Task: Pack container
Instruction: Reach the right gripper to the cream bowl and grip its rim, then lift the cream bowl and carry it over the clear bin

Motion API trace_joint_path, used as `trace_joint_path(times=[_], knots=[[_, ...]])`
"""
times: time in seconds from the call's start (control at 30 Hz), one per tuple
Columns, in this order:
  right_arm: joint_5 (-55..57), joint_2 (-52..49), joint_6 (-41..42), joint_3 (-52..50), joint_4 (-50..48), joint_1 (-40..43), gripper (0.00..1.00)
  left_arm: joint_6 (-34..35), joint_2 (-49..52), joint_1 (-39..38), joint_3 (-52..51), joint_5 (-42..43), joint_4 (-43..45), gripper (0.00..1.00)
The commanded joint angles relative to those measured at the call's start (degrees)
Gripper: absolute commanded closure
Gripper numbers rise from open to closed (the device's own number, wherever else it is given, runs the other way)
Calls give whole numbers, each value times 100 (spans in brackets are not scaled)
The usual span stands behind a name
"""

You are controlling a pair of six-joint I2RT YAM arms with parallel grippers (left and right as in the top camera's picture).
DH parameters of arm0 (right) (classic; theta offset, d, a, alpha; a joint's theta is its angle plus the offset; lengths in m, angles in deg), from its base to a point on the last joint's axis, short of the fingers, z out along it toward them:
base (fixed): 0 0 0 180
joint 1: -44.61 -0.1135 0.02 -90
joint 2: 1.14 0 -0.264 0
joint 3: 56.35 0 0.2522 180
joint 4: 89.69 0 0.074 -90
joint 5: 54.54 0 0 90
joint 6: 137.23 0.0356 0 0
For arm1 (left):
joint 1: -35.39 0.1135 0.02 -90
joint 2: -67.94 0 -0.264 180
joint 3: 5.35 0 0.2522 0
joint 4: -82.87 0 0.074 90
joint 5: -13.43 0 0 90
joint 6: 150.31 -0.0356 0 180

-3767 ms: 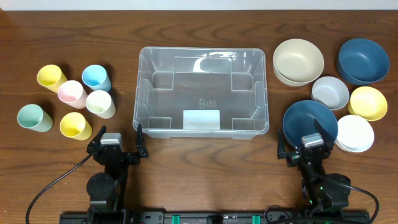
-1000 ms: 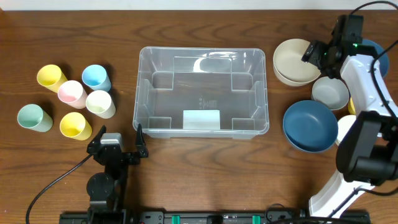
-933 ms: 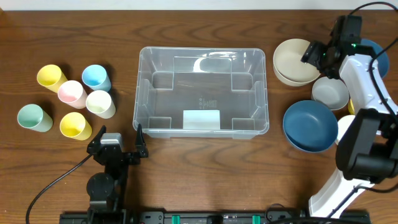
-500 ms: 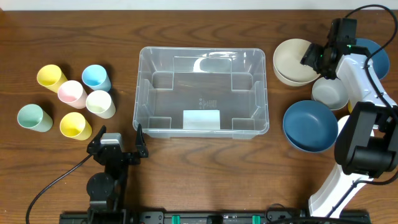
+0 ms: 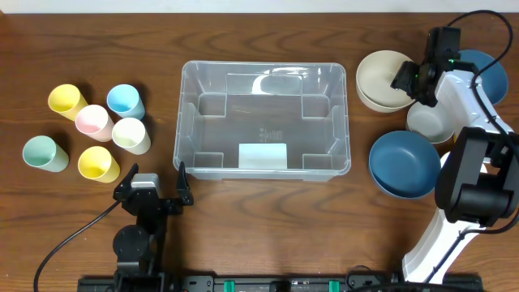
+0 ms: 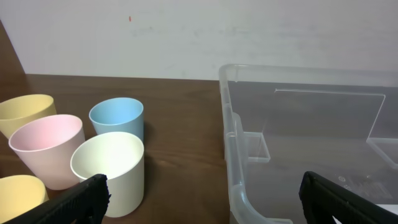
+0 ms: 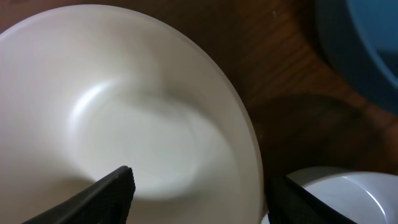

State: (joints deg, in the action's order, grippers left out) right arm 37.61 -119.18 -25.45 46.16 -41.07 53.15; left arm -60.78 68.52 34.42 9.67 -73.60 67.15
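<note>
right gripper (image 5: 412, 83): gone from rest to beige bowl (image 5: 379, 77) rim | jaws narrowed slightly

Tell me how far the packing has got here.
Done: nothing; the container is empty. In hand: the right gripper, open, straddles the beige bowl at its rim, not gripping yet. To do: all cups and bowls sit outside it; the left gripper rests open nearby.

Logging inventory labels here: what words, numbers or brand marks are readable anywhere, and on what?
Nothing here can be read.
pale label on the container: no text can be made out.
small marks on the container's floor: too small to read.
</note>
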Motion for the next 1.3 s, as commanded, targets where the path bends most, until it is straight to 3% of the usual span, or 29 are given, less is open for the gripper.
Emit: trace_joint_path(times=[0.0,0.2,0.47,1.1,1.27], knots=[[153,-37,-17,31,-2,-7,34,-81,-35,-20,-103,-63,-201,2],[153,-39,-17,31,-48,-7,53,-81,-35,-20,-103,-63,-201,2],[219,-81,-15,26,24,-7,64,-81,-35,-20,-103,-63,-201,2],[232,-369,111,42,-90,52,71,-81,-35,-20,-103,-63,-201,2],[234,-317,109,81,-79,63,83,-81,-35,-20,-103,-63,-201,2]])
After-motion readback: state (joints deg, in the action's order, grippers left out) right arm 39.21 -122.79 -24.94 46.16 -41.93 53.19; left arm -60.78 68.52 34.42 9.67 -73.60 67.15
